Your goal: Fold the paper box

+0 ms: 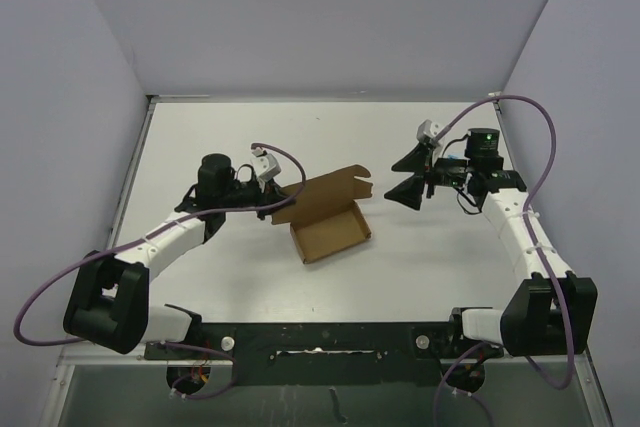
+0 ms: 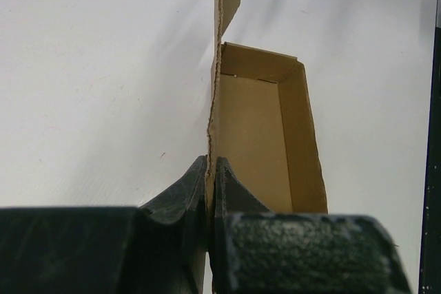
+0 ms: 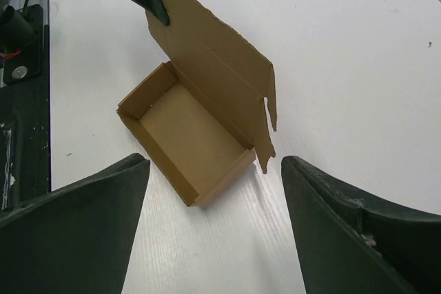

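Note:
The paper box is a small brown cardboard tray in the middle of the table, its walls standing and its lid flap raised behind it. My left gripper is shut on the left end of that lid flap; in the left wrist view the flap's edge runs up from between the closed jaws of my left gripper, with the open tray to its right. My right gripper hangs open to the right of the box, apart from it. In the right wrist view the box lies ahead of the spread fingers.
Pale walls close in the white table at the back and both sides. A black rail with the arm bases runs along the near edge. Purple cables loop off both arms.

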Robot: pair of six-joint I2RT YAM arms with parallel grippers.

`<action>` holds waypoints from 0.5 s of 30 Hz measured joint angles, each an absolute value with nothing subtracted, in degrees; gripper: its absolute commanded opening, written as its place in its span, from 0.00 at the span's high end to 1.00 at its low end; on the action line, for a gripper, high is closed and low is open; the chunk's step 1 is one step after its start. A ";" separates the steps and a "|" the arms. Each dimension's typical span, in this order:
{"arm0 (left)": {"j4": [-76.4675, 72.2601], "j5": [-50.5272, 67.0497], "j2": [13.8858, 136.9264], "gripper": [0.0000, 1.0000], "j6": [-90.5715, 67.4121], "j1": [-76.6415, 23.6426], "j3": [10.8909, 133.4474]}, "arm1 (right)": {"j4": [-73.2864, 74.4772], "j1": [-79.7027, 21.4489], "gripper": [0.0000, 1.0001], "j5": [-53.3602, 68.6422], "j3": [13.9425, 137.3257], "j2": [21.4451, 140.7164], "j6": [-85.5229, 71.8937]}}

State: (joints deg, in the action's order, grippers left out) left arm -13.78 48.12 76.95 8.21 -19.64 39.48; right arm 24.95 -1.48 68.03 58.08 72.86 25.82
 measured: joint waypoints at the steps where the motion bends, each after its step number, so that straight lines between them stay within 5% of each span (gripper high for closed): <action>1: -13.54 48.27 76.95 1.00 8.40 -19.64 39.81 | 24.93 -1.13 0.21 68.18 58.08 72.86 25.78; 15: -11.62 49.52 78.06 1.00 10.83 -19.49 42.17 | 24.95 4.69 0.21 70.70 58.08 72.86 26.68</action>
State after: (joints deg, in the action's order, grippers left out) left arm -11.62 49.52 78.06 10.83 -19.49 42.17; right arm 24.95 4.69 70.70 58.08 72.86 26.68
